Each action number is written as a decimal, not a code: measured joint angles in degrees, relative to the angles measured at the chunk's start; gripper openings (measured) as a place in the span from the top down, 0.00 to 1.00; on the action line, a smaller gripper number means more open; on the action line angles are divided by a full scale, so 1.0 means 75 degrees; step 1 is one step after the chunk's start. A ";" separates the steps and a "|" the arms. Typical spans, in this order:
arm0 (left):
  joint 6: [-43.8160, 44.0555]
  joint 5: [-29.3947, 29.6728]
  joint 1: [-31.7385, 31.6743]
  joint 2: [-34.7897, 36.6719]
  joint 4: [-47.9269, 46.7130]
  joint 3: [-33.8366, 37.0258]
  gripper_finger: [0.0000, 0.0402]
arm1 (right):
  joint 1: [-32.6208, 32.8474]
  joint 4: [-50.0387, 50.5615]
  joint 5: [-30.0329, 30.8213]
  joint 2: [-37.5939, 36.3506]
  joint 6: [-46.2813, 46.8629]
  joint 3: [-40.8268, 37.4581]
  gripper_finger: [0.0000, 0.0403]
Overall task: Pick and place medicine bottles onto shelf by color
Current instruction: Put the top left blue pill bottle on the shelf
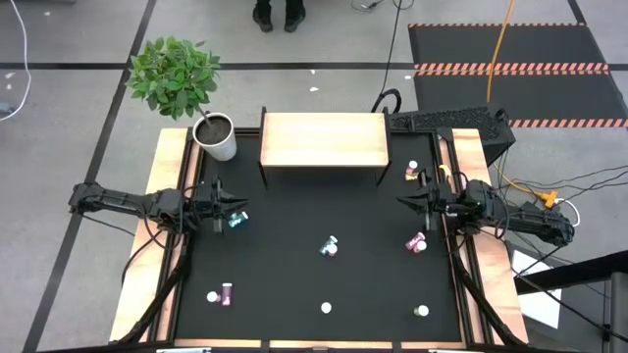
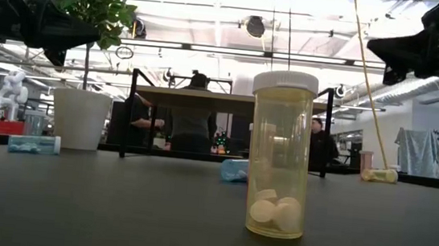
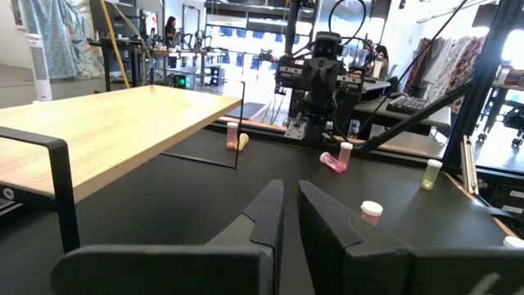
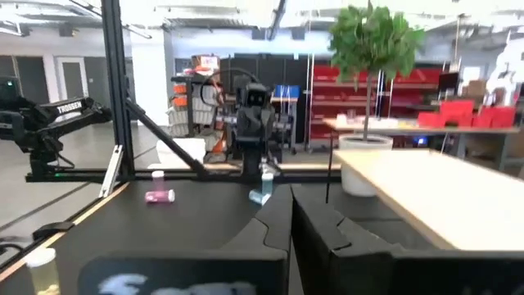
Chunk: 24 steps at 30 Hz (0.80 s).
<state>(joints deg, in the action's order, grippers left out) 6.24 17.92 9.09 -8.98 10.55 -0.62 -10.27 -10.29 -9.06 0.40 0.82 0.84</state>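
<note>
Several small white-capped medicine bottles are scattered on the black table. A teal one point(image 1: 236, 222) lies just off my left gripper point(image 1: 245, 208). Another teal one point(image 1: 330, 247) lies mid-table and a pink one point(image 1: 417, 242) lies near my right gripper point(image 1: 397, 203). A yellow bottle point(image 2: 280, 165) stands upright at the near edge. The wooden shelf point(image 1: 324, 140) stands on dark legs at the far middle, its top bare. Both grippers hover above the table, pointing level at each other from the table's left and right sides. Each is shut on nothing point(image 3: 290, 215) point(image 4: 291, 217).
A white pot point(image 1: 218, 137) with a green plant stands at the far left, beside the shelf. More bottles sit near the front edge: pink point(image 1: 227, 293) and pale green point(image 1: 422, 312). A yellow one point(image 1: 444, 175) lies at the far right. People stand beyond the table.
</note>
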 joint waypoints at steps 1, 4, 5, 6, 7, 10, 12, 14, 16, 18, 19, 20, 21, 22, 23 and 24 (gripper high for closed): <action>0.0000 0.0000 0.0002 0.0000 0.0000 0.0000 0.90 | 0.0000 -0.0084 0.0000 0.0000 0.0000 0.0000 1.00; 0.0000 -0.0001 -0.0001 0.0002 0.0000 0.0000 0.90 | -0.0001 -0.0555 0.0000 0.0000 0.0232 0.0000 1.00; 0.0000 -0.0001 -0.0001 -0.0001 0.0000 0.0000 0.90 | 0.0000 -0.0747 0.0000 0.0000 0.0484 0.0000 1.00; 0.0000 -0.0001 0.0002 0.0000 0.0000 0.0000 0.90 | -0.0001 -0.1030 0.0003 0.0003 0.0863 0.0000 1.00; 0.0000 -0.0001 -0.0001 0.0001 0.0000 0.0000 0.90 | 0.0000 -0.1367 0.0010 0.0000 0.1279 0.0000 1.00; 0.0000 0.0000 0.0000 0.0002 0.0000 0.0000 0.90 | 0.0002 -0.1936 0.0384 -0.0003 0.2776 0.0000 1.00; 0.0000 0.0001 -0.0001 0.0001 0.0000 0.0000 0.90 | 0.0002 -0.2022 0.0717 -0.0001 0.4139 0.0000 1.00; -0.0026 0.0002 -0.0001 -0.0001 0.0014 0.0000 0.90 | 0.0002 -0.1809 0.1064 -0.0003 0.5328 0.0000 1.00; -0.0190 0.0022 0.0001 -0.0001 0.0256 0.0000 0.90 | 0.0002 -0.1414 0.1463 0.0050 0.6005 0.0000 1.00; -0.0138 0.0020 0.0000 0.0002 0.0619 0.0000 0.90 | 0.0002 -0.1311 0.1791 0.0123 0.6587 0.0000 1.00; 0.0087 0.0019 0.0002 -0.0001 0.0807 0.0000 0.90 | 0.0002 -0.1345 0.1952 0.0171 0.6756 0.0000 1.00; 0.0424 0.0019 0.0005 -0.0001 0.1010 0.0000 0.90 | 0.0002 -0.1373 0.2066 0.0229 0.6895 0.0000 1.00; 0.0815 0.0016 0.0005 0.0002 0.1212 0.0000 0.90 | 0.0002 -0.1466 0.2194 0.0300 0.6972 0.0000 1.00; 0.1261 0.0019 0.0005 0.0002 0.1365 0.0000 0.90 | 0.0002 -0.1557 0.2217 0.0339 0.6990 0.0000 1.00; 0.1734 0.0016 0.0005 0.0002 0.1458 0.0000 0.90 | 0.0005 -0.1698 0.2217 0.0379 0.7008 0.0000 1.00; 0.2167 0.0017 0.0005 0.0002 0.1508 0.0000 0.90 | 0.0005 -0.1922 0.2209 0.0447 0.7035 0.0000 1.00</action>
<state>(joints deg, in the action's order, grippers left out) 22.49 18.05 9.13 -8.97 21.86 -0.62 -10.24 -24.70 7.51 3.75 53.58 0.84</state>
